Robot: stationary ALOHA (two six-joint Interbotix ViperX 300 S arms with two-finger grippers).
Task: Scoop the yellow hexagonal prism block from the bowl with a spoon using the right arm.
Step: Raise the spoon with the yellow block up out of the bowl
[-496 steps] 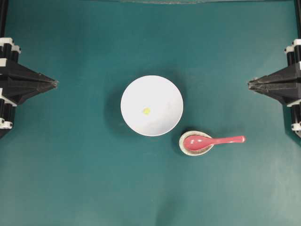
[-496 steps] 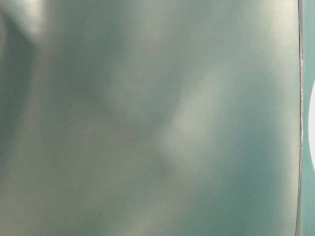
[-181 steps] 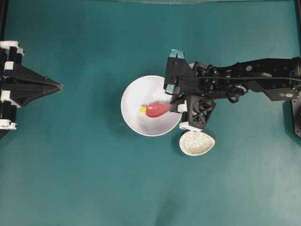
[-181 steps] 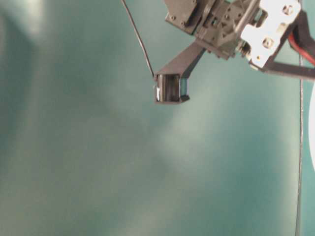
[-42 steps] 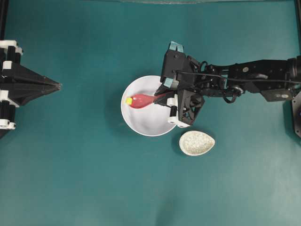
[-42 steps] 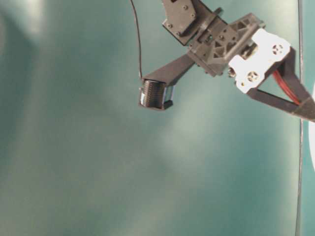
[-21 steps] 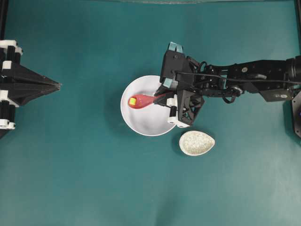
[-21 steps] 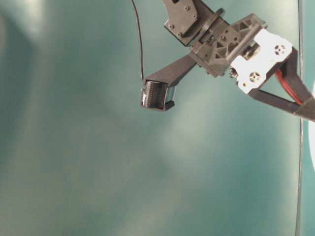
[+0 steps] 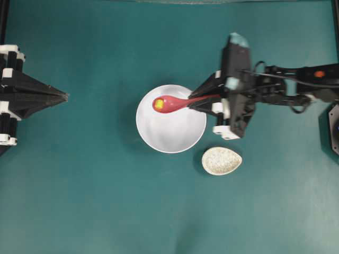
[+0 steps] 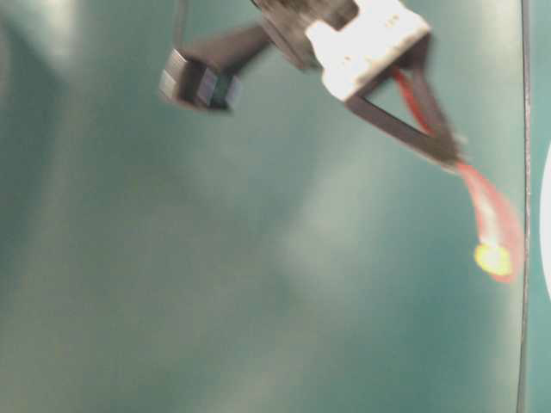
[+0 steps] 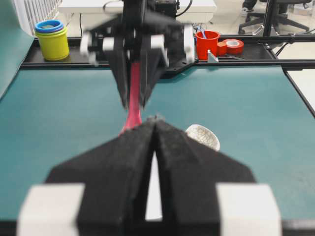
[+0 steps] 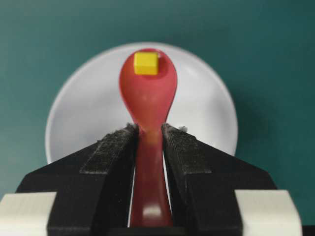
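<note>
The white bowl [image 9: 169, 135] sits mid-table. My right gripper [image 9: 192, 103] is shut on the handle of the red-pink spoon [image 9: 168, 103] and holds it level above the bowl's far-left part. The tiny yellow block [image 9: 158, 103] lies in the spoon's head. In the right wrist view the gripper [image 12: 149, 129] clamps the spoon [image 12: 147, 96], with the block [image 12: 146, 63] near its tip and the bowl [image 12: 88, 113] below. The table-level view shows the spoon [image 10: 495, 224] and block [image 10: 492, 258], blurred. My left gripper [image 9: 63, 96] is shut and empty at the left edge; it also shows in its own wrist view [image 11: 155, 119].
The speckled oval spoon rest [image 9: 221, 161] lies empty to the front right of the bowl and shows in the left wrist view [image 11: 203, 136]. Beyond the table's far edge stand yellow cups [image 11: 52, 39], a red cup [image 11: 209, 43] and tape [image 11: 231, 46].
The right arm has risen and drawn back to the right, carrying the spoon up with the block in its head. The left arm has not moved.
</note>
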